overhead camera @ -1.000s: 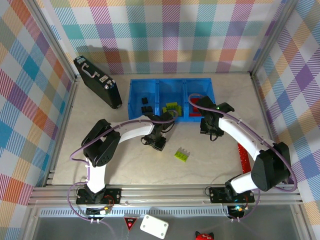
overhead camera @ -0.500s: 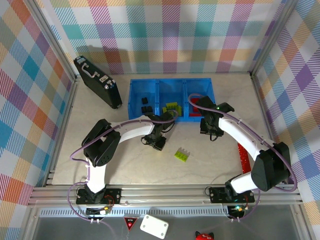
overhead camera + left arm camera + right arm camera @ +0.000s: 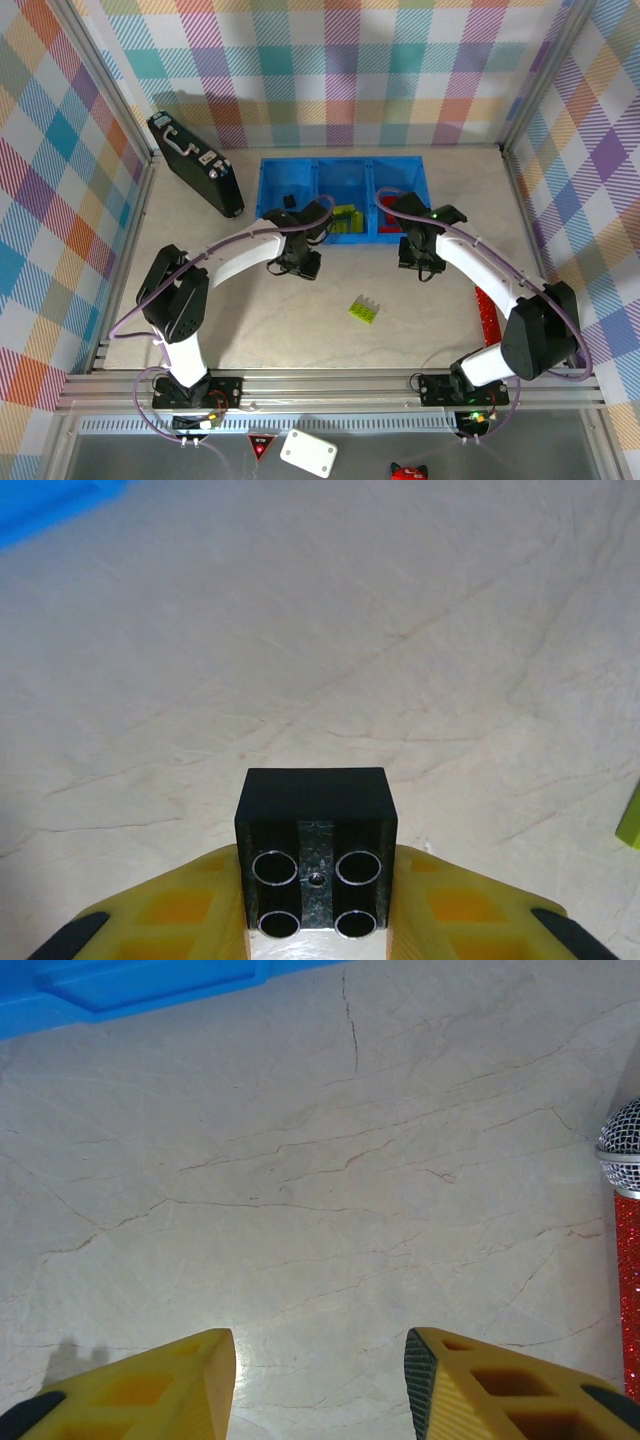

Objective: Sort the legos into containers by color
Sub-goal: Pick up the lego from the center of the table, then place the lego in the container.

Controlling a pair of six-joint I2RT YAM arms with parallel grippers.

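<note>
One black brick [image 3: 315, 800] is sitting gripped in the left claw [image 3: 316, 915], likely for the tray [image 3: 262, 195] at twelve o'clock; the right claw [image 3: 320, 1370] is hanging open.

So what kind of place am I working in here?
Likely a staged robot test cell, not a home: plaid backdrop walls, an aluminium frame around a marble-look tabletop, and a blue sorting tray.

Black lego [image 3: 315, 810] clamped in the left gripper [image 3: 315, 905], studded side with four round studs facing the camera, above pale marbled tabletop [image 3: 350, 630], blue tray [image 3: 45, 505] corner upper left, lime lego [image 3: 630, 825] sliver at right.
</note>
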